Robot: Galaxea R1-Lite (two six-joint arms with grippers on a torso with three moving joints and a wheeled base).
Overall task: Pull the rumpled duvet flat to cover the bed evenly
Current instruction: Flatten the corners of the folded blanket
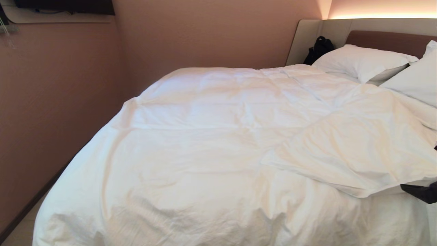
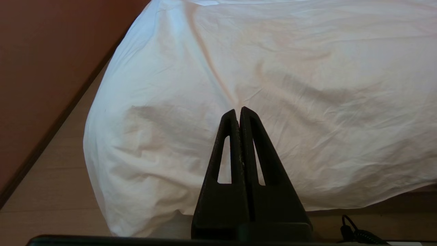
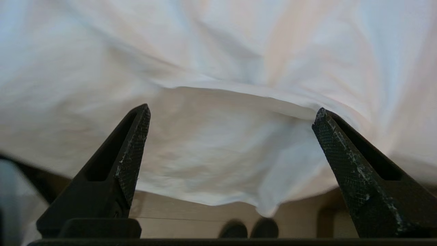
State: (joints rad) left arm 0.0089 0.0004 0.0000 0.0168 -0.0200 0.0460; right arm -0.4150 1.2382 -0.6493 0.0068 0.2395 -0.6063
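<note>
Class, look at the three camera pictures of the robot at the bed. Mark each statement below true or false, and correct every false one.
1. The right hand has its fingers wide apart. True.
2. The left hand is clamped on a fold of the duvet. False: its fingers are shut on nothing, pointing at the duvet's hanging end near the floor.
3. A flap of the duvet is folded back on the bed's right side. True.
4. The pillows lie buried under the duvet. False: they lie uncovered by the headboard.
5. A dark bag sits beside the pillows, by the headboard. True.
</note>
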